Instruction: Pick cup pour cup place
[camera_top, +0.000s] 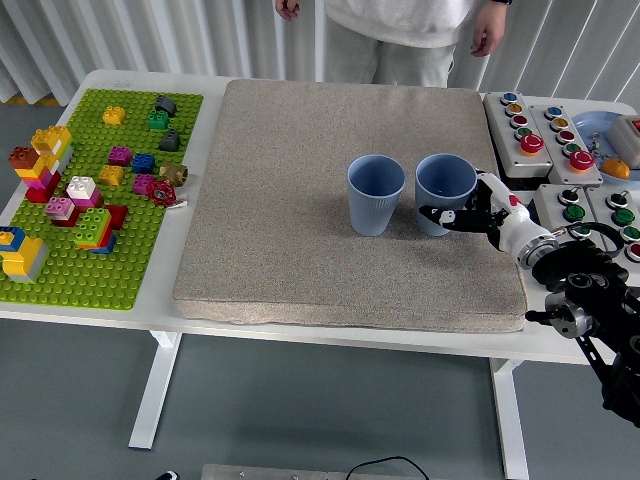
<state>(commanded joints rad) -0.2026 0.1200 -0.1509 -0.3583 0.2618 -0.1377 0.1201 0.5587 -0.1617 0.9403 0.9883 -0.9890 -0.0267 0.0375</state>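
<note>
Two blue ribbed cups stand upright side by side on the beige mat (300, 230). The left cup (376, 194) stands free. Around the lower right side of the right cup (445, 192) curl the fingers of my right hand (466, 210), which comes in from the lower right on a black arm. That cup stands upright. Nothing is visible inside either cup. My left hand is out of the picture.
A green baseplate (130, 260) with several coloured bricks lies at the left. Button boxes (540, 135) with coloured buttons sit at the right, close to my right arm. A person stands at the far side, hands (487, 38) hanging down.
</note>
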